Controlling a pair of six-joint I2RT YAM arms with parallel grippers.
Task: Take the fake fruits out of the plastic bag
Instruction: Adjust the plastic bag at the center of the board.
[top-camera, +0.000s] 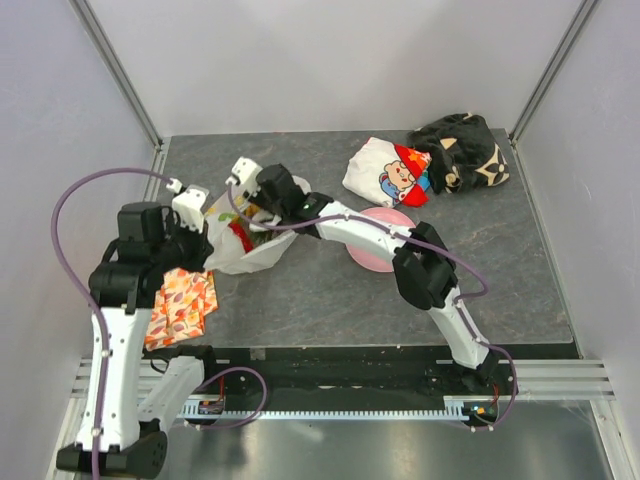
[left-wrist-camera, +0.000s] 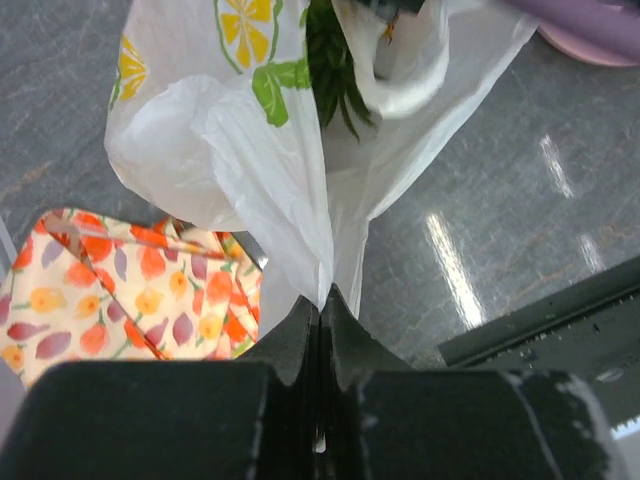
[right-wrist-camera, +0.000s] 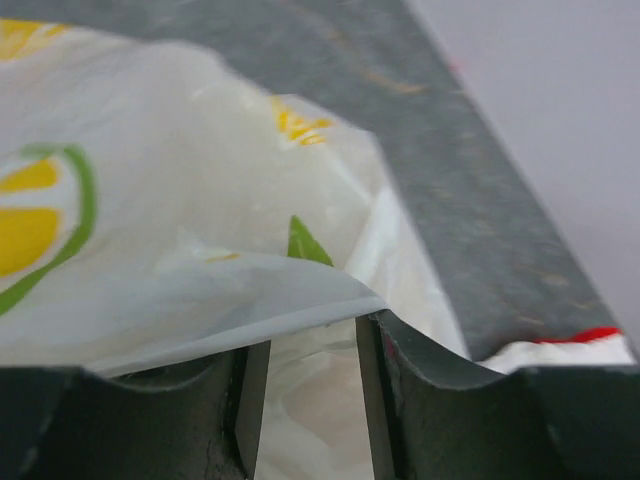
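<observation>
Where the left hand (left-wrist-camera: 322, 303) pinches it, the plastic bag (left-wrist-camera: 262, 170) fans out ahead.

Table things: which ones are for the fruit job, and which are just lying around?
For the job: plastic bag, fake fruits inside it, left claw pinching the bag, right claw at its mouth.
Just lying around: orange patterned cloth, bear cloth, black cloth, pink plate.
</observation>
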